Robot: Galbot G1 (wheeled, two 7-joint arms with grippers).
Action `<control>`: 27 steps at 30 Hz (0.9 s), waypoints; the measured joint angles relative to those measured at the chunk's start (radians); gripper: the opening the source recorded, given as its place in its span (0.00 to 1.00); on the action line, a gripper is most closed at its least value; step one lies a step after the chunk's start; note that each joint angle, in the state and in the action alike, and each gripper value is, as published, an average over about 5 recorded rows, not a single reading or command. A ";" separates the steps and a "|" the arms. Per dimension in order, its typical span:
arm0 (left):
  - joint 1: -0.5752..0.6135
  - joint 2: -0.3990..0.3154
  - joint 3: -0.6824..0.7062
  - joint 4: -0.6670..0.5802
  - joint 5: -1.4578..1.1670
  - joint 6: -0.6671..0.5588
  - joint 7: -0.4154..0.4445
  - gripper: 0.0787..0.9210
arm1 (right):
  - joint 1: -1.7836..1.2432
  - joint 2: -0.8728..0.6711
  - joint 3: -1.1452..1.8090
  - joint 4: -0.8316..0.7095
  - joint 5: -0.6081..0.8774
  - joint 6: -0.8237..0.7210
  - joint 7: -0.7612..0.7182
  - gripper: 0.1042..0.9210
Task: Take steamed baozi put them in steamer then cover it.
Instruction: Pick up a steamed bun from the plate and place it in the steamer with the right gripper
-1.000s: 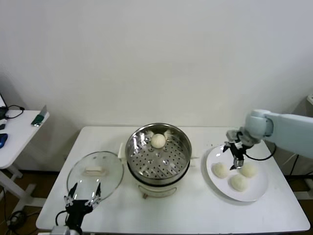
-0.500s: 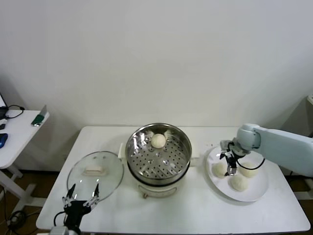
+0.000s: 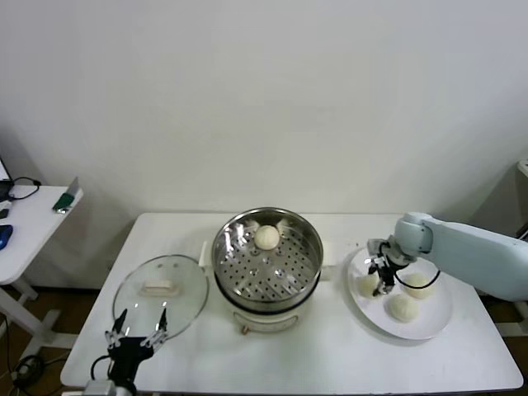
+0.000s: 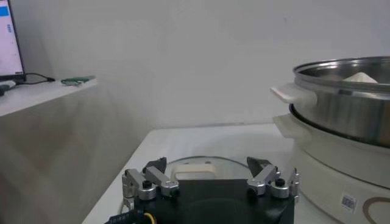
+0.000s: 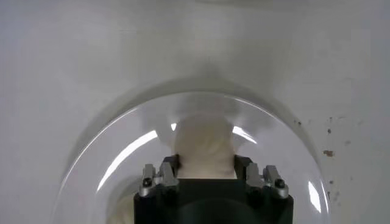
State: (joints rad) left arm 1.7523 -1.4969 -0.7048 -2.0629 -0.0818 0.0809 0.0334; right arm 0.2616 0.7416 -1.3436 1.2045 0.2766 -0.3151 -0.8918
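While the left arm waits, the right arm works alone at the plate.

Right end effector point(image 3: 381, 279): lowered onto the white plate point(image 3: 433, 326) near the desk's right edge, fingers point(image 5: 168, 165) pressed to both sides of one baozi point(image 5: 204, 146); clenched on that bun, which appears to rest on the plate, though contact underneath is hidden.

Other plate buns: one baozi point(image 3: 419, 283) just beyond the gripped one toward the right edge, one baozi point(image 3: 403, 308) nearer the front edge; both lie free.

Steamer point(image 3: 267, 262): mid-desk, steel basket uncovered on its cream base, one baozi point(image 3: 266, 237) inside against the rear wall.

Cover point(image 3: 160, 290): glass lid lying flat on the desk point(image 3: 330, 355) toward the left edge, just beside the steamer, handle up.

Left end effector point(image 3: 137, 332): parked at the front left corner, just in front of the cover, fingers spread apart, holding nothing.

Side table point(image 3: 29, 219): stands apart past the left edge, with small items on it.
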 measured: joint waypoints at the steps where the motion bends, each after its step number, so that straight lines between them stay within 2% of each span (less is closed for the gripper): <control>1: 0.001 0.000 0.000 -0.001 0.000 0.000 0.000 0.88 | 0.006 0.001 -0.003 0.001 0.002 0.003 -0.003 0.59; 12: 0.004 0.009 0.005 -0.011 0.000 0.011 0.000 0.88 | 0.244 0.036 -0.125 0.031 0.109 0.038 -0.074 0.59; 20: -0.003 0.014 0.014 -0.009 0.001 0.014 0.002 0.88 | 0.517 0.126 -0.219 0.072 0.292 0.034 -0.125 0.59; 27: -0.018 0.012 0.018 -0.018 0.003 0.026 0.006 0.88 | 0.633 0.257 -0.231 0.131 0.452 -0.010 -0.112 0.59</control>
State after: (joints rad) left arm 1.7347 -1.4847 -0.6872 -2.0812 -0.0788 0.1066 0.0390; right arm 0.8951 0.9990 -1.5747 1.3351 0.7284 -0.3251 -1.0038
